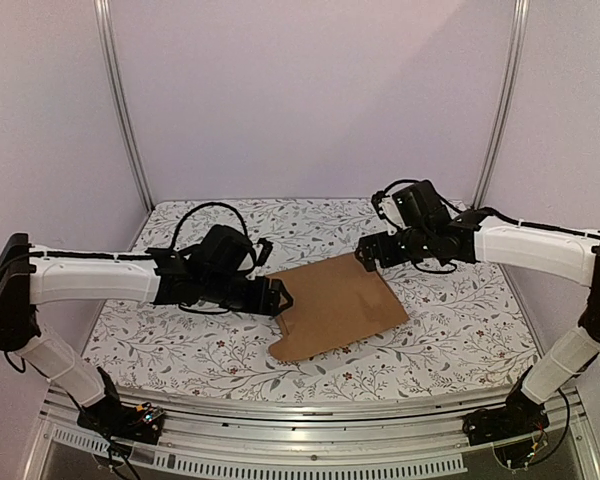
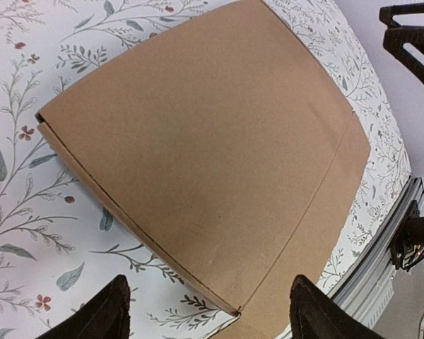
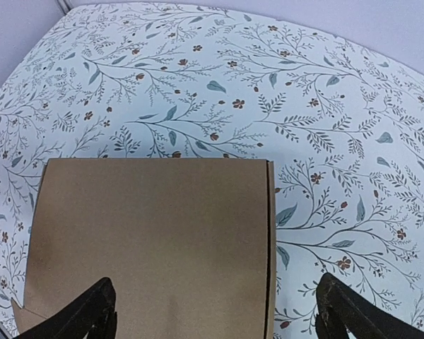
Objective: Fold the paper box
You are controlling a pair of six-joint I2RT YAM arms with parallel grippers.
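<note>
- Paper box (image 1: 335,305) lies flat and closed-looking on the flower-patterned bench (image 1: 160,340), near the middle and between the two arms. It is plain brown cardboard, turned at an angle.
- Left hand (image 1: 278,297) sits at the box's left edge. In its wrist view its two dark fingers (image 2: 113,311) stand wide apart with nothing clamped between them; a corner of the box lies beneath the gap.
- One rounded flap (image 1: 292,345) juts out from the near left edge of the box, lying flat on the bench rather than tucked in. A crease divides it from the main panel.
- Right hand (image 1: 365,255) is at the far corner of the box. Its fingers (image 3: 92,311) are spread less wide than the box panel below them and grip nothing.
- The step in hand appears to be closing off that last flap. To do it well, one hand should pin the top panel down near the crease so the box does not slide on the cloth. The other should lift the flap along the crease, not at its tip, and guide it squarely into its slit. Pushing at an angle would likely buckle the cardboard.
- Count: one box, one loose flap in view, two hands, two fingers on each, one bench.
</note>
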